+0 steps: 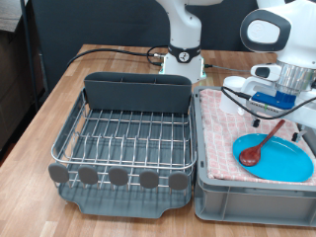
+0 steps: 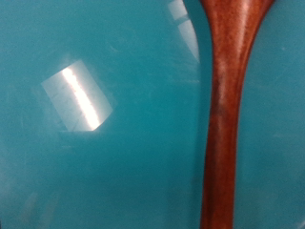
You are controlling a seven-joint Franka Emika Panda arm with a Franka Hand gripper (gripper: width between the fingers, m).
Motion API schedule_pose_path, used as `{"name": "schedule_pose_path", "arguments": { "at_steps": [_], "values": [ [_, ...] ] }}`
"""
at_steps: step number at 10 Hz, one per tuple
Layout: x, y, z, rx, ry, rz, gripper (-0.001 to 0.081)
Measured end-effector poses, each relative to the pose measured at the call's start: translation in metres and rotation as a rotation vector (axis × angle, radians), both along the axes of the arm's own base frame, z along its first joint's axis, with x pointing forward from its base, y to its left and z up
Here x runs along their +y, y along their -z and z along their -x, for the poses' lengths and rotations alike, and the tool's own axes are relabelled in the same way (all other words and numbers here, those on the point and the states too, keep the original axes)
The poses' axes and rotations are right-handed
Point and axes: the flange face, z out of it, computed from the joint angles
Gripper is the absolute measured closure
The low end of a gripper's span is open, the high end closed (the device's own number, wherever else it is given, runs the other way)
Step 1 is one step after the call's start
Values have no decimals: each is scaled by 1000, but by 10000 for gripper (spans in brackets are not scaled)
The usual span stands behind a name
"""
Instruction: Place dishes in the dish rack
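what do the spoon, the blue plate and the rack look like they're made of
Spoon: reddish-brown wood by its look, smooth with faint grain. Blue plate: glossy, with sharp light reflections, probably plastic or glazed ceramic; cannot tell which. Dish rack: shiny chrome-like metal wire on a matte dark grey tray, seemingly plastic.

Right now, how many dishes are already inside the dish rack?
0. The dish rack holds none; the blue plate and wooden spoon lie in the grey bin. A white cup is visible there too.
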Motion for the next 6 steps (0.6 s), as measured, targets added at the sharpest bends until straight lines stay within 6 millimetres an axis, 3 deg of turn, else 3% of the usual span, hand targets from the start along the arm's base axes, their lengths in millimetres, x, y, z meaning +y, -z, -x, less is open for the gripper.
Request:
{"name": "schedule_pose_path", "arguments": {
  "at_steps": [6],
  "values": [
    [-4, 14, -4, 0, -3, -18, 4]
  ]
}}
